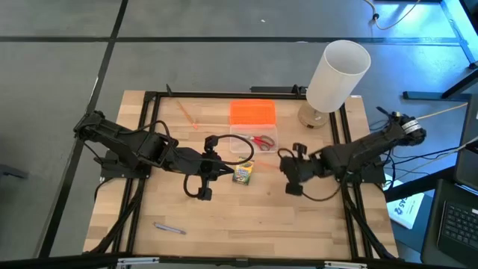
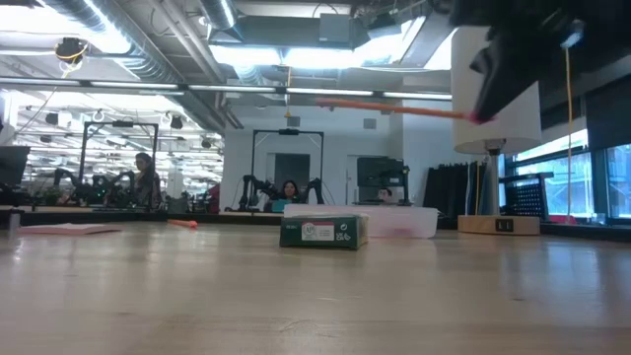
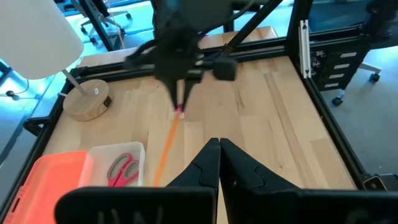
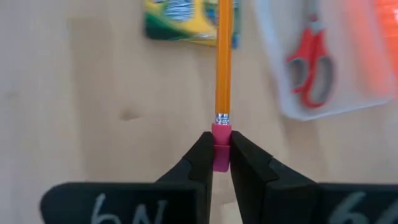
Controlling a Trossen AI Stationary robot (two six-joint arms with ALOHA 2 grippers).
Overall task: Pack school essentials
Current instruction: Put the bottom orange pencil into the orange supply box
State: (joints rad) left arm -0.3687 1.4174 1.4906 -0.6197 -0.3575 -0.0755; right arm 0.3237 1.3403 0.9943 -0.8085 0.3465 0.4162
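While right pincer [image 4: 221, 163] clamps pencil [image 4: 224, 62], left pincer [image 3: 218, 163] closed; clear box [image 1: 240, 143] holds scissors [image 1: 262, 140], seemingly alone.

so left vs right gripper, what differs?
The left gripper is shut on nothing, fingers pressed together; the right gripper is shut on a pencil by its pink eraser end. The left sits beside the crayon box; the right is held off to that box's other side. Both are dark two-finger grippers over the table.
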